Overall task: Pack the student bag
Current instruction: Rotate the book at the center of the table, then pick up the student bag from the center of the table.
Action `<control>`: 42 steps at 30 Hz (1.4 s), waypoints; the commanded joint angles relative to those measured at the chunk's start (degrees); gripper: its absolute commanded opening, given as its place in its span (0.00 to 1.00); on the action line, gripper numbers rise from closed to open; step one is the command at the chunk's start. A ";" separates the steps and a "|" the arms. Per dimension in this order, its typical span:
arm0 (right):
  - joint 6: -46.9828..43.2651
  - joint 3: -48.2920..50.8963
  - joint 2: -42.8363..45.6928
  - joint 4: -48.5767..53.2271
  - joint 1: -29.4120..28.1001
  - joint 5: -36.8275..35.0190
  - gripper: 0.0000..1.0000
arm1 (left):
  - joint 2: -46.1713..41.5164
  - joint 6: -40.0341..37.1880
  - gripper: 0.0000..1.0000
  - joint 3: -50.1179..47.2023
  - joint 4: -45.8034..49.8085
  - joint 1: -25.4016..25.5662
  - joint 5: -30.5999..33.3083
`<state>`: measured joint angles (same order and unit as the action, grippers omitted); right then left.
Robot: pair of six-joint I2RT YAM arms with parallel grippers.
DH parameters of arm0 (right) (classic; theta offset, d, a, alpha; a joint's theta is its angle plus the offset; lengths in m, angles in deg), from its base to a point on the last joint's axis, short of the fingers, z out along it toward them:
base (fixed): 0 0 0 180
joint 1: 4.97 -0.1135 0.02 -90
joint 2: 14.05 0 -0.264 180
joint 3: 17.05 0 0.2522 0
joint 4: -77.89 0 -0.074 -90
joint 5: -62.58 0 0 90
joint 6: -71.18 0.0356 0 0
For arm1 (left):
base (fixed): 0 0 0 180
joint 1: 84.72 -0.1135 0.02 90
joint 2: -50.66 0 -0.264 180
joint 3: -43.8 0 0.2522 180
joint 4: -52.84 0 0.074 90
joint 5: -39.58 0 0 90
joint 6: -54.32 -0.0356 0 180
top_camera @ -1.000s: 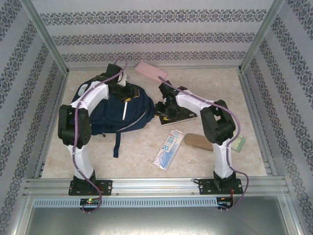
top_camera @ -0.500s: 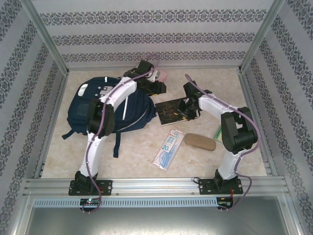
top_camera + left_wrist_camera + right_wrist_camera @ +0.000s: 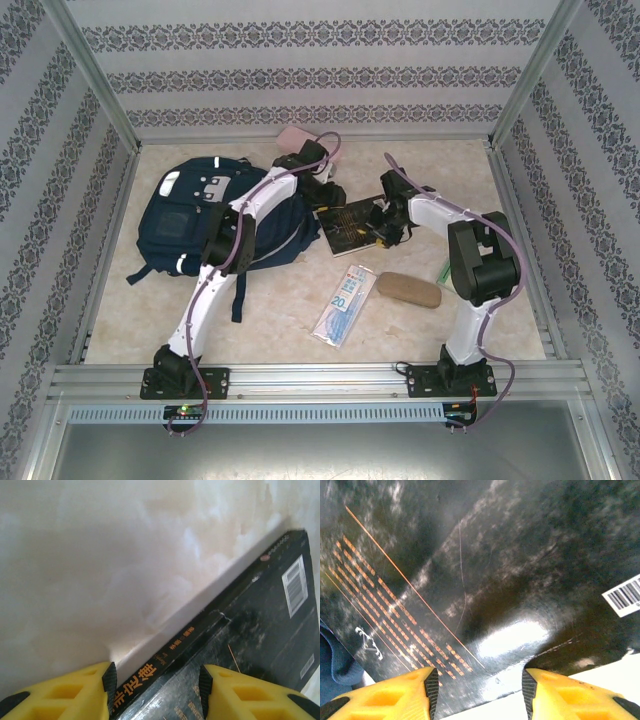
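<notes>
— Navy fabric, then: is that the student bag (image 3: 200,225)?

— Yes. It lies flat on the left half of the pale marbled table (image 3: 290,330), toward the far side. The front pocket faces up with small white patches near the top. A light stripe curves along its near edge, and dark straps trail out toward the arms' bases.

— And next in size?

— A black book (image 3: 348,226) just right of the bag, flat on the table, with orange lettering on the cover and spine and a white barcode label.

— Smaller things?

— A blue-and-clear packet (image 3: 345,303) lies nearer the bases, with a tan oblong case (image 3: 408,289) to its right. A pink case (image 3: 293,137) sits by the back wall.

— The claws?

— The left gripper (image 3: 155,680) hangs over the book's spine edge, its yellow fingers partly spread and clamped on nothing. The right gripper (image 3: 479,685) hovers over the cover's near edge, likewise parted and empty.
</notes>
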<state>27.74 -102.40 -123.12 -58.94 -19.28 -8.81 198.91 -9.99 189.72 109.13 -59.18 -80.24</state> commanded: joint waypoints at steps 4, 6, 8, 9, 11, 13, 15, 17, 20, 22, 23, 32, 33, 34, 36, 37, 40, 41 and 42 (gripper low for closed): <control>-3.72 -7.96 -6.59 0.60 3.57 -2.43 0.51 | -7.79 1.94 0.48 -11.60 1.36 2.55 -2.80; -5.01 -10.39 -7.57 2.05 4.00 -3.21 0.51 | -10.75 3.32 0.48 -16.38 -1.36 2.84 -3.75; -6.18 -11.99 -8.17 3.11 4.39 -3.49 0.51 | -13.50 5.21 0.48 -20.75 -4.41 3.31 -5.70; -6.71 -12.65 -8.44 3.71 4.46 -3.60 0.51 | -14.72 5.90 0.48 -22.74 -5.74 3.84 -6.58; -7.65 -13.36 -8.70 5.24 4.55 -4.34 0.51 | -16.13 6.43 0.48 -24.75 -6.60 4.77 -7.44; -8.64 -13.01 -8.15 6.06 4.38 -5.46 0.51 | -16.83 6.61 0.48 -25.45 -6.45 5.23 -6.33; -9.97 -12.48 -7.27 7.29 4.09 -7.52 0.51 | -17.20 7.58 0.48 -25.97 -7.04 4.81 -4.73; -11.41 -12.26 -6.47 8.60 3.61 -9.33 0.51 | -17.11 8.40 0.48 -25.72 -7.37 4.47 -4.18; -13.67 -11.85 -5.04 10.67 2.68 -12.63 0.52 | -16.54 8.90 0.48 -24.22 -7.02 4.02 -3.07; -14.71 -11.26 -3.94 11.28 2.35 -14.33 0.52 | -16.14 8.92 0.48 -22.92 -6.59 3.83 -2.49; -14.86 -10.89 -3.49 11.33 2.37 -14.76 0.53 | -15.90 8.98 0.48 -22.49 -6.46 3.74 -2.20; -16.30 -10.82 -3.20 11.29 3.04 -14.21 0.53 | -10.60 8.68 0.49 -16.03 -3.78 3.34 -1.34; -16.39 -11.21 -4.44 11.41 3.14 -13.16 0.53 | -10.04 8.72 0.49 -15.51 -3.43 3.30 -1.22; -16.47 -11.57 -5.58 11.76 3.10 -12.64 0.53 | -9.42 8.76 0.49 -15.28 -3.32 3.29 -1.12; -16.44 -11.66 -7.20 11.75 3.06 -12.51 0.52 | -8.66 8.85 0.49 -15.11 -3.32 3.29 -1.04; -16.49 -11.48 -7.74 11.49 3.06 -12.25 0.52 | -8.35 8.85 0.49 -15.10 -3.24 3.29 -1.03; -16.92 -11.53 -8.43 11.35 2.61 -12.09 0.52 | -7.53 8.38 0.49 -14.91 -2.23 3.29 -0.28; -17.25 -11.71 -8.67 11.37 2.51 -11.82 0.52 | -7.21 8.35 0.49 -14.83 -1.96 3.33 -0.17; -17.39 -12.22 -8.99 11.83 2.36 -11.73 0.52 | -6.79 8.31 0.49 -14.57 -1.62 3.29 -0.14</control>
<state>12.01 -113.88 -130.69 -49.02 -16.46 -20.98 190.47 -1.73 174.13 104.21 -55.53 -82.04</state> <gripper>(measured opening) 0.521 0.494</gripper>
